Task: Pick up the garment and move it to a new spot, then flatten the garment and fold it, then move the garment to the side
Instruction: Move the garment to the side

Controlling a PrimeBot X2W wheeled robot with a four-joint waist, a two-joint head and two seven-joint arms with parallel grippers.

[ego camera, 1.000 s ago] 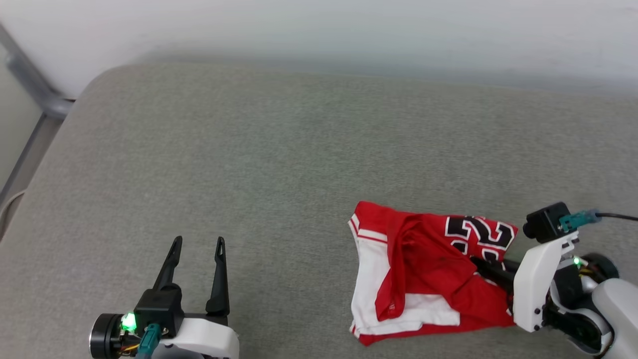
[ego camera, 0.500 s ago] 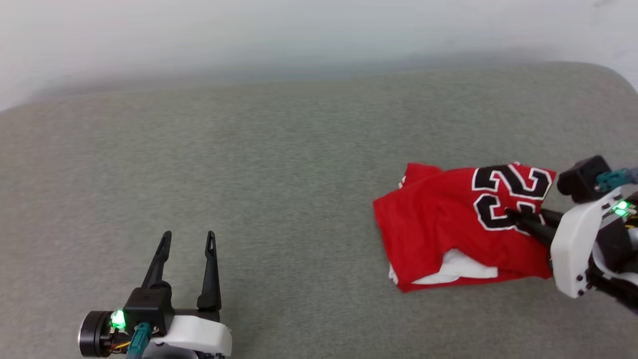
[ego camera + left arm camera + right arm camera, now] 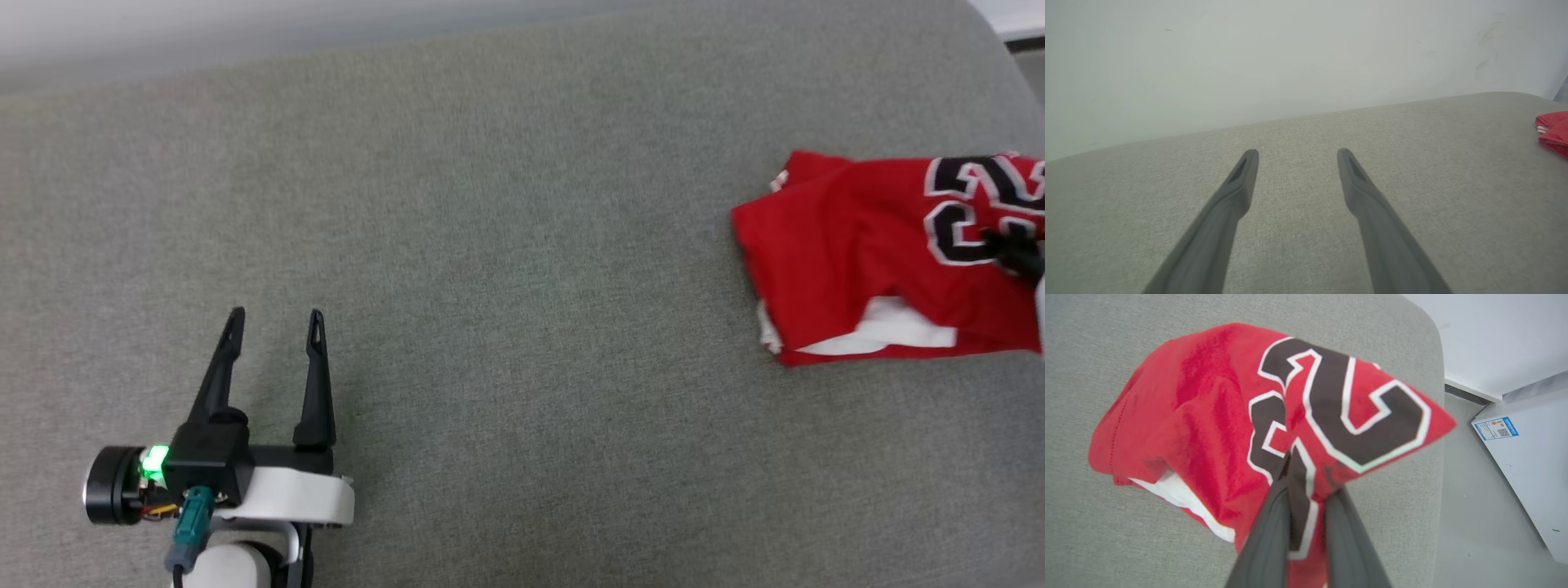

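Note:
The garment (image 3: 865,245) is a folded red T-shirt with white sleeve fabric peeking out underneath and black-and-white numerals on top. It lies near the right end of the grey cushion, seen close up as the garment (image 3: 1208,412) in the right wrist view and as a red edge of the garment (image 3: 1553,130) in the left wrist view. My right gripper (image 3: 1306,473) is shut on the garment's numbered fold, its dark tip (image 3: 1012,249) at the head view's right edge. My left gripper (image 3: 273,322) stands open over bare cushion far to the left, shown as the left gripper (image 3: 1296,157) with nothing between its fingers.
The grey cushion (image 3: 506,286) spans the scene, its rounded right corner (image 3: 1429,355) just beyond the garment. Past that edge lie grey floor (image 3: 1470,506) and a white box with a blue label (image 3: 1527,457). A pale wall (image 3: 1249,61) rises behind the cushion.
The camera has swung right. My right gripper has carried the garment rightward toward the cushion's right end, and the shirt has folded over so red covers most of the white. The left gripper stays open.

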